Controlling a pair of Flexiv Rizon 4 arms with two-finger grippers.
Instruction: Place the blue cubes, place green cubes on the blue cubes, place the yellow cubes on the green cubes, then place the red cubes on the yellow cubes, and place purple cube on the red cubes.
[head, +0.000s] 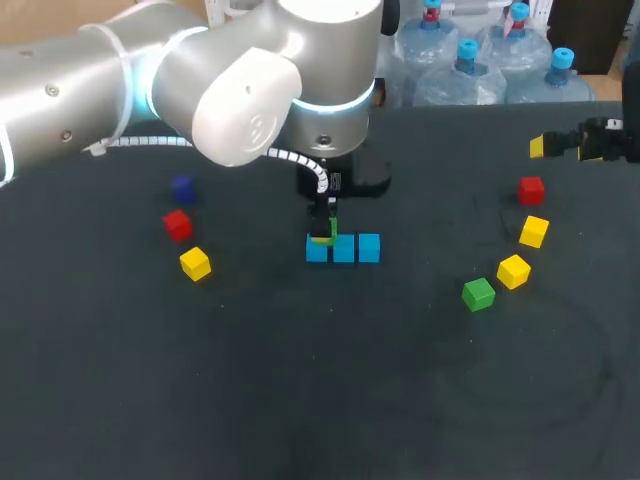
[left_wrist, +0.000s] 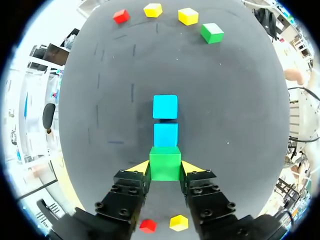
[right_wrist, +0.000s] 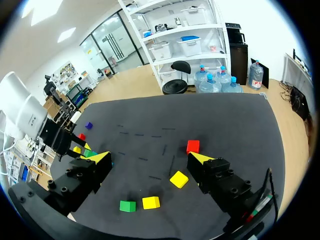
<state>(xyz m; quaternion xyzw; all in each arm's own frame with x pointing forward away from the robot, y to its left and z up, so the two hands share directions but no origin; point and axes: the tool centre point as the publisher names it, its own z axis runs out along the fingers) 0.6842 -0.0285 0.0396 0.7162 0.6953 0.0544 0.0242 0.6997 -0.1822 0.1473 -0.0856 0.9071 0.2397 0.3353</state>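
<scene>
Left pincer (left_wrist: 165, 167): pinching the held green cube (left_wrist: 165, 161), one yellow tip against each of two opposite sides.
Directly ahead of its tips, in one line: middle blue cube (left_wrist: 165, 134), then end blue cube (left_wrist: 165, 106), set close together.
Below the held green cube, visible from the head view only: first blue cube (head: 317, 251), completing the row of three. Contact between green and blue not discernible.
Behind the fingers, under the pincer body: rear red cube (left_wrist: 147, 225) just beside rear yellow cube (left_wrist: 178, 222). Further off on that side: purple cube (head: 182, 187), alone on the tabletop (head: 300, 400).

Right pincer (right_wrist: 149, 157): spread wide, nothing held, well apart from the blue row.
Just ahead of one finger: loose red cube (right_wrist: 193, 146).
Beside that same finger, toward the gap: loose yellow cube (right_wrist: 179, 179).
Under the pincer, between the finger lines, side by side: second yellow cube (right_wrist: 150, 202) and loose green cube (right_wrist: 127, 205).
All four well ahead of the left pincer, past the end blue cube.
</scene>
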